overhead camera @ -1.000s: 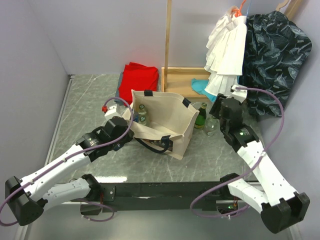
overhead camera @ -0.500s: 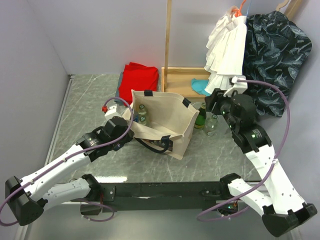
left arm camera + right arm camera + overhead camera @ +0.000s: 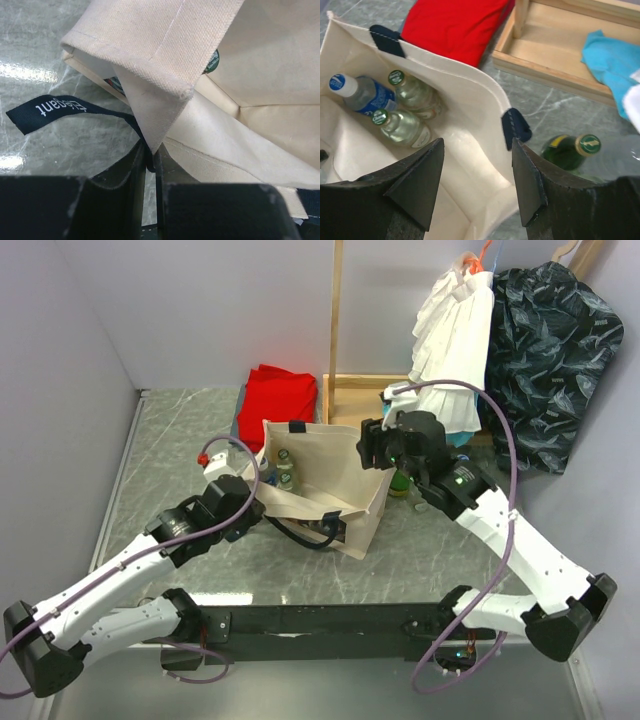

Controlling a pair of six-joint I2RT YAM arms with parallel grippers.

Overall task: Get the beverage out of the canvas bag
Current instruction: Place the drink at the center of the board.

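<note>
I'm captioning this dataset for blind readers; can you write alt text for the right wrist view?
The open right gripper hangs above the open canvas bag, which holds three bottles: one blue-capped, two green-capped. Outside it are a green bottle, a red cloth and a wooden tray with a blue cloth.

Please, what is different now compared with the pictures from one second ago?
The right pincer, open, moved left, from beside the green bottle on the table to above the canvas bag. It holds nothing. The left pincer stays shut on the bag's edge; bag and bottles inside it kept their places.
</note>
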